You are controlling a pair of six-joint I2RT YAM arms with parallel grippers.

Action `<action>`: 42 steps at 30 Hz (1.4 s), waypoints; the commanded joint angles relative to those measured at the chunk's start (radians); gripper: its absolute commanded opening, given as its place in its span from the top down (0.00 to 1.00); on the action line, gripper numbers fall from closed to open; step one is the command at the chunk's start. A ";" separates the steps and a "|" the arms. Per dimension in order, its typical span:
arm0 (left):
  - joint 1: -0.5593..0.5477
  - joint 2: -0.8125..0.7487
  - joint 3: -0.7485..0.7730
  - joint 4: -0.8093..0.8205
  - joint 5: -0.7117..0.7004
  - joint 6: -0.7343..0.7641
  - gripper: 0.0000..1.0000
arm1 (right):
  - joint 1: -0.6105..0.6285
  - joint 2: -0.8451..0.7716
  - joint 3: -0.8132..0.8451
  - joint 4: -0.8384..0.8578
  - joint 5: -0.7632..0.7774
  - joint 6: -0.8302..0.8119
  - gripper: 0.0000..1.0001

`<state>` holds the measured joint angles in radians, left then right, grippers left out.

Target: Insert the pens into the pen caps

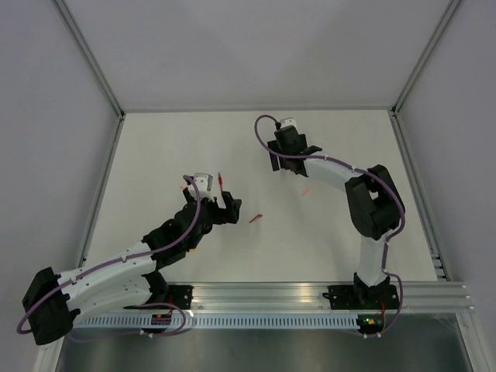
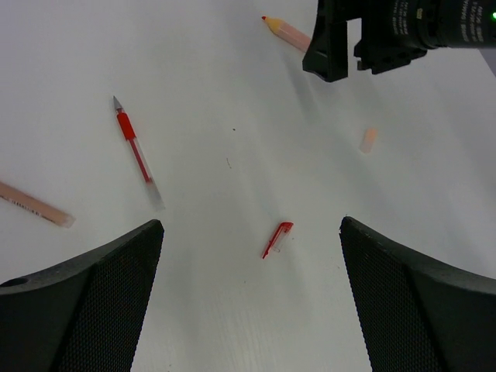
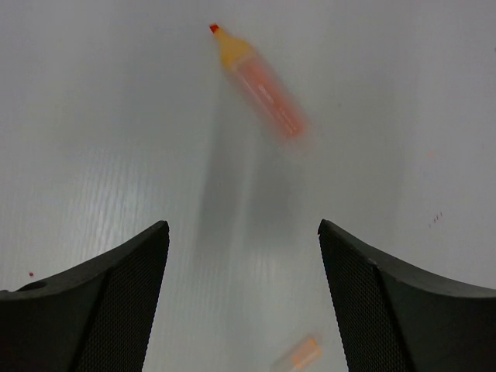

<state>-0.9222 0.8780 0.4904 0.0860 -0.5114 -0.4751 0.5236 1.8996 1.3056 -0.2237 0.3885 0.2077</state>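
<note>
The red pen (image 2: 136, 147) lies on the white table, left of and ahead of my left gripper (image 2: 252, 225); in the top view the red pen (image 1: 220, 180) is just beyond that gripper (image 1: 229, 209). The red pen cap (image 2: 277, 239) (image 1: 255, 219) rests on the table ahead of the wide-open left jaws. The orange pen (image 3: 260, 81) lies ahead of my right gripper (image 3: 242, 229) (image 1: 293, 164), which is open and empty. The orange pen cap (image 3: 298, 356) (image 1: 306, 191) lies on the table, on the near side of the right gripper. The orange pen's tip (image 2: 283, 29) also shows beside the right gripper.
A pale salmon stick (image 2: 35, 205) lies at the left edge of the left wrist view. Grey walls with metal posts (image 1: 97, 70) enclose the table on three sides. An aluminium rail (image 1: 310, 294) carrying both arm bases runs along the near edge.
</note>
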 commanded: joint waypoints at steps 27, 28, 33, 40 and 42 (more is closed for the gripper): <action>-0.001 -0.136 -0.073 0.138 0.017 0.023 0.01 | -0.165 0.417 0.524 -0.120 -0.418 -0.383 0.19; -0.001 -0.134 -0.072 0.136 0.019 0.021 0.01 | -0.163 0.424 0.534 -0.132 -0.421 -0.383 0.19; -0.001 -0.143 -0.073 0.135 0.016 0.021 0.00 | -0.166 0.455 0.572 -0.183 -0.415 -0.383 0.22; -0.001 -0.148 -0.073 0.129 0.008 0.013 0.00 | -0.166 0.489 0.578 -0.217 -0.361 -0.387 0.35; -0.001 -0.154 -0.078 0.129 0.004 0.013 0.00 | -0.166 0.489 0.577 -0.226 -0.350 -0.380 0.49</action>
<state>-0.9222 0.7418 0.4225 0.1757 -0.4786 -0.4656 0.3580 2.3505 1.8629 -0.3897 0.0029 -0.1581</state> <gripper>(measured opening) 0.993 0.556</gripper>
